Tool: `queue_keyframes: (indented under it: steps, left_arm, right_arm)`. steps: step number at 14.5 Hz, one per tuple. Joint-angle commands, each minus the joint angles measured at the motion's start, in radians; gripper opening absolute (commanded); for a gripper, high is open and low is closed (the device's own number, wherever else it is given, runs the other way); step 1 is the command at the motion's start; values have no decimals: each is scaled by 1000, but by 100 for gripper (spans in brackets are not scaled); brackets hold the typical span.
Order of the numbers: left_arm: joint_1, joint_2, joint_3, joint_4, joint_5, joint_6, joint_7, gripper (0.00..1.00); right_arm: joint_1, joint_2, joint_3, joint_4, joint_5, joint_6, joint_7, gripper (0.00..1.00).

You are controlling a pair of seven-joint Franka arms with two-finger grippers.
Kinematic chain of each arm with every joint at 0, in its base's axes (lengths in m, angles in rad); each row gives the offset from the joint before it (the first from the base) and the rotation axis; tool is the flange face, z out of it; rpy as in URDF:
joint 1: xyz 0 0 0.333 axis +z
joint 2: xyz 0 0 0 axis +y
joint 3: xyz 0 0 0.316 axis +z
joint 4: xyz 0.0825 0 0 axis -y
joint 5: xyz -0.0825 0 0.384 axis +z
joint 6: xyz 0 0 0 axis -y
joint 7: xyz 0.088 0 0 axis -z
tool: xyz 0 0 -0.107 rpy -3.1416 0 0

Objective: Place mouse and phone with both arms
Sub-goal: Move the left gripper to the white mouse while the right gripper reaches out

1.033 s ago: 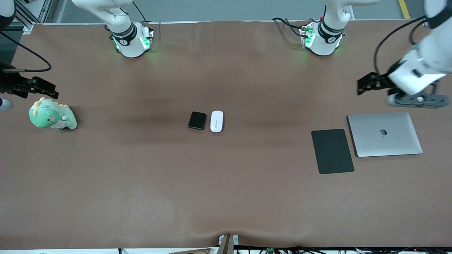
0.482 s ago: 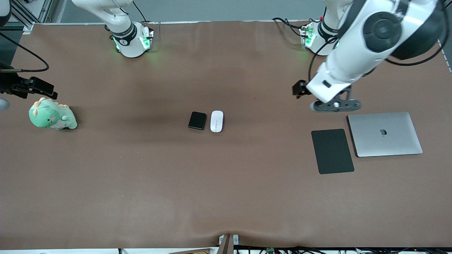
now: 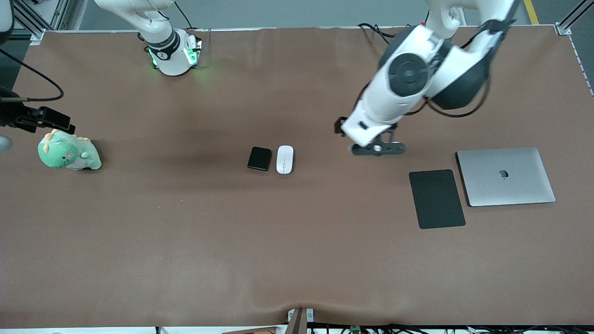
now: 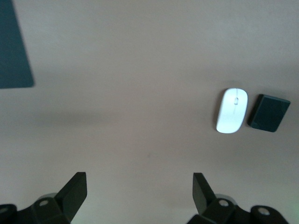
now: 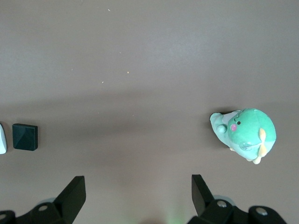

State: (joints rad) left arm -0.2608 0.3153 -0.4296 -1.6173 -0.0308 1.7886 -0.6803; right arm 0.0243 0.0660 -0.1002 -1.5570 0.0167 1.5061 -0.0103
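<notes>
You see mouse (image 3: 284, 159) beside phone (image 3: 259, 158), frame center | left hand (image 4: 139, 191) wide, over counter (image 3: 185, 232) | right hand (image 5: 138, 190) wide, by green toy (image 3: 68, 151)

A wide brown matte surface (image 3: 185, 241) fills nearly the whole front view, evenly lit, with soft darker bands of shadow across its middle. Along the top edge runs a strip of grey floor (image 3: 287, 11), with a yellow line (image 3: 531, 11) painted near one corner. Metal framing (image 3: 568, 21) stands at both top corners, and black cables (image 3: 371, 329) hang along the bottom edge
</notes>
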Motion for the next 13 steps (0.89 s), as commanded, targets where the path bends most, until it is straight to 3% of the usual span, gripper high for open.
queue_keyframes:
  steps: [1, 10, 13]
  left_arm:
    - [-35, 10, 2, 8, 0, 28, -57, 100]
    - [-121, 91, 5, 27, 5, 172, -124, 100]
    - [-199, 166, 3, 72, 104, 201, -133, 100]
  right_arm:
    - [-20, 24, 10, 23, 9, -1, -8, 100]
    - [-20, 112, 10, 21, 5, 78, -10, 100]
    - [-10, 191, 13, 21, 6, 101, -13, 100]
